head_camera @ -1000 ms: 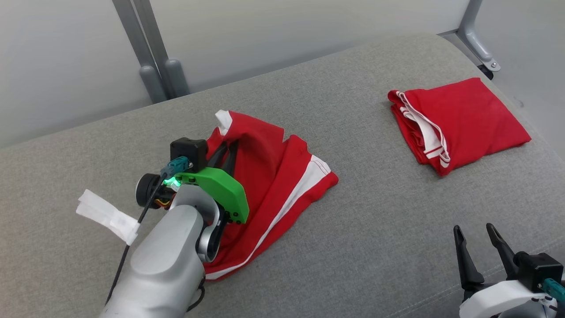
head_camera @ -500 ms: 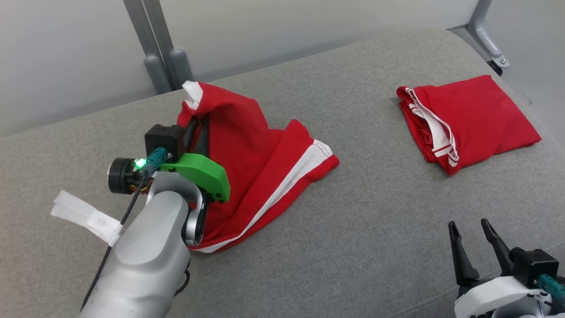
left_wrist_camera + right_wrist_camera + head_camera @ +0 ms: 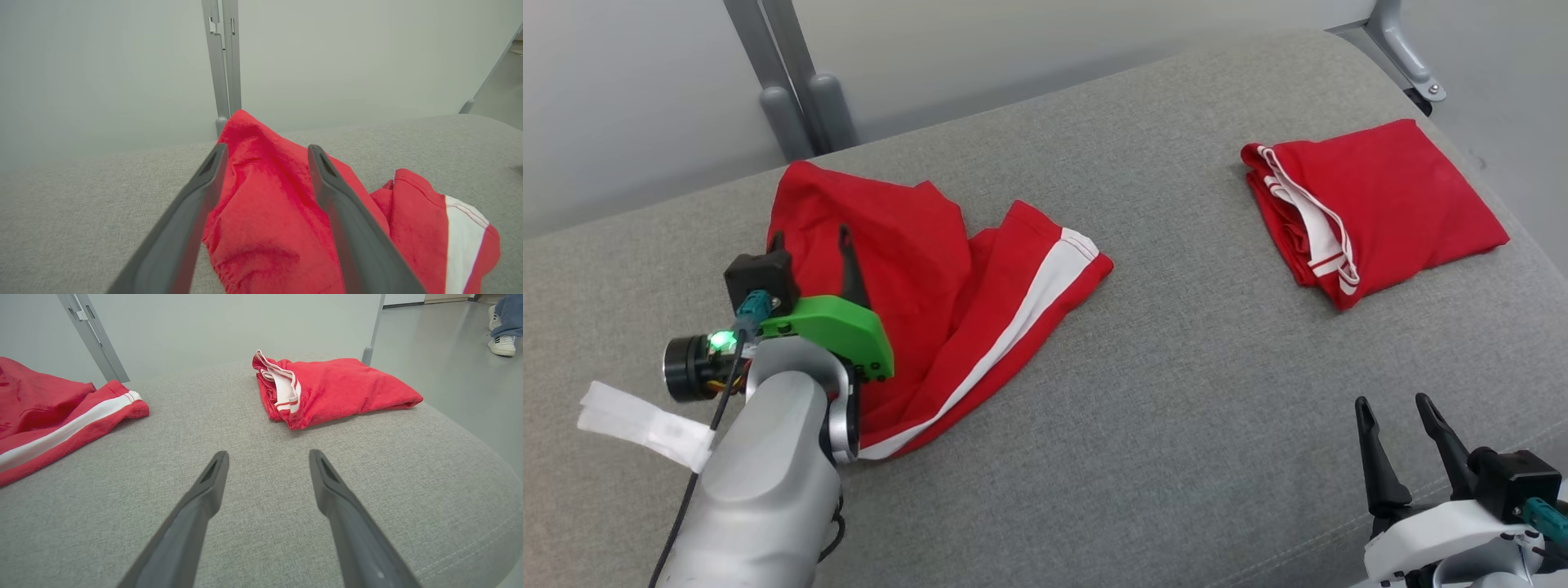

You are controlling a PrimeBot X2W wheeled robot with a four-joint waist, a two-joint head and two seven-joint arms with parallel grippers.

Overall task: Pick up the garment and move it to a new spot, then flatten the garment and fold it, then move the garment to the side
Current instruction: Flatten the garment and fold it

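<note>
Red crumpled cloth garment with a white side stripe [image 3: 947, 286] lies bunched at the left of the grey woven cushion [image 3: 1176, 367], resting on its own. Your left gripper [image 3: 810, 237] hovers over its near-left part, fingers spread, pinching nothing; probably so that flattening can start. Your right gripper [image 3: 1392, 402], also spread and empty, waits near right. Folded red garment [image 3: 1388, 196] sits far right, well apart.
</note>
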